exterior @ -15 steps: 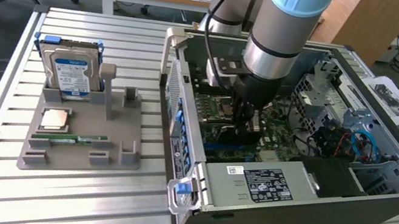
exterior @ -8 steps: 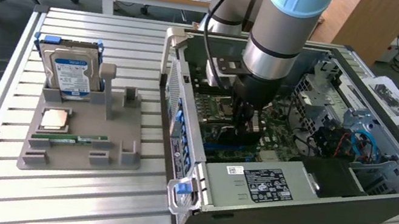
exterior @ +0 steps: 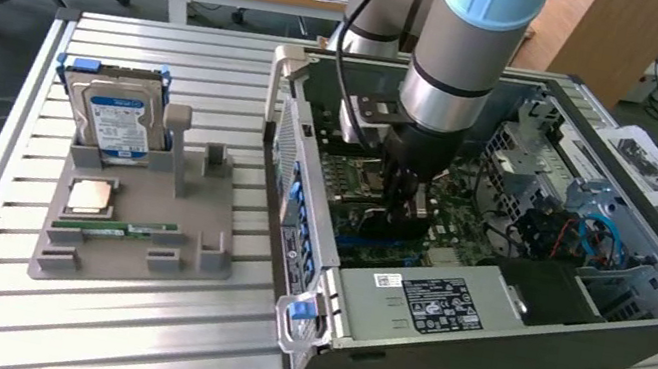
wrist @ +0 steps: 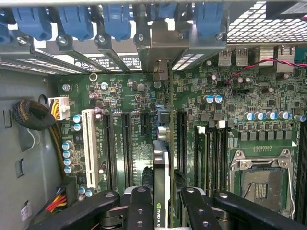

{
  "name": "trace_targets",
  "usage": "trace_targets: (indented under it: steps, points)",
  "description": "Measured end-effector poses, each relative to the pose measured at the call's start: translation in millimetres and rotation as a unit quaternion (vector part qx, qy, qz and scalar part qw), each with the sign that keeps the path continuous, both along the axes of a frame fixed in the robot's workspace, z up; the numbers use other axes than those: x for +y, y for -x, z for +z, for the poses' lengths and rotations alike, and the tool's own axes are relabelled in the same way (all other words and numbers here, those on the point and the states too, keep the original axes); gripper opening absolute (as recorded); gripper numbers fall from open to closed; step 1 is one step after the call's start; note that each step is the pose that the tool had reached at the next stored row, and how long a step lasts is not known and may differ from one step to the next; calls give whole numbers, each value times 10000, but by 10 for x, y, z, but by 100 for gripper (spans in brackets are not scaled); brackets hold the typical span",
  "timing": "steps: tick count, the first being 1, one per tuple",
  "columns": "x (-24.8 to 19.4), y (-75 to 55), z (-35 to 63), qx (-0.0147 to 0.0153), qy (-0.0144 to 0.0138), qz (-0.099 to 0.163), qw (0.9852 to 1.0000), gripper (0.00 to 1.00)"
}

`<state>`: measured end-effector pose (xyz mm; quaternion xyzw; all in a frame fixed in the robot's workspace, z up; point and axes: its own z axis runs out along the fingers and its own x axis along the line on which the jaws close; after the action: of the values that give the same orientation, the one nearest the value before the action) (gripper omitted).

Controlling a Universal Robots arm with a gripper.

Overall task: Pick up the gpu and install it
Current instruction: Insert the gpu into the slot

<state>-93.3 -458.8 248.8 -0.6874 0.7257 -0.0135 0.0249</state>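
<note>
We see the tool (wrist: pixel 162 201) lowered into the open computer case (exterior: pixel 433 365), and it is closed on the gpu (wrist: pixel 162 163), which stands on its edge between the two black fingers (wrist: pixel 141 206). In the wrist view the card reaches away from the tool toward the rear wall of the case, where its silver end bracket (wrist: pixel 160 45) sits among the blue slot clips (wrist: pixel 76 21). The lower edge of the card lies over the motherboard (wrist: pixel 129 96), in line with the long black expansion slots (wrist: pixel 125 148), but we cannot tell whether it is already seated in one. Beside the tool, on the same board, there is the empty CPU socket (wrist: pixel 261 184) with its metal frame, and at the other side a white slot (wrist: pixel 88 146) and a bundle of cables (wrist: pixel 33 115). In the exterior view the arm (exterior: pixel 467 57) comes down from above into the case, which lies on its side on the slatted counter (exterior: pixel 140 334). Well apart from the tool, a grey holder tray (exterior: pixel 121 250) on the counter carries a hard drive (exterior: pixel 121 122) with a blue label standing upright, a small square chip (exterior: pixel 92 196) and a narrow green RAM stick (exterior: pixel 115 229) lying flat.
</note>
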Motion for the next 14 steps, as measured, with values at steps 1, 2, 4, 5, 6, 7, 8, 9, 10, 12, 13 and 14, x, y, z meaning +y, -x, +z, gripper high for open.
trace_targets:
  steps: [1, 2, 4, 5, 6, 7, 8, 9, 10, 12, 13, 14]
  points:
    - [0, 0, -5, 0, 1, 0, 10000, 27]
    - [-1, 0, -5, 1, 2, 0, 10000, 27]
    - [-1, 0, -5, 1, 2, 0, 10000, 27]
    - [-1, 0, -5, 1, 2, 0, 10000, 27]
    - [-1, 0, -5, 1, 2, 0, 10000, 27]
    - [-1, 0, -6, 1, 2, 0, 10000, 27]
    - [-1, 1, -6, 1, 2, 0, 10000, 27]
    - [-1, 0, -6, 1, 2, 0, 10000, 27]
    - [-1, 0, -6, 1, 2, 0, 10000, 27]
    - [-1, 0, -6, 1, 2, 0, 10000, 27]
    - [-1, 1, -6, 1, 2, 0, 10000, 27]
    - [-1, 0, -6, 1, 2, 0, 10000, 27]
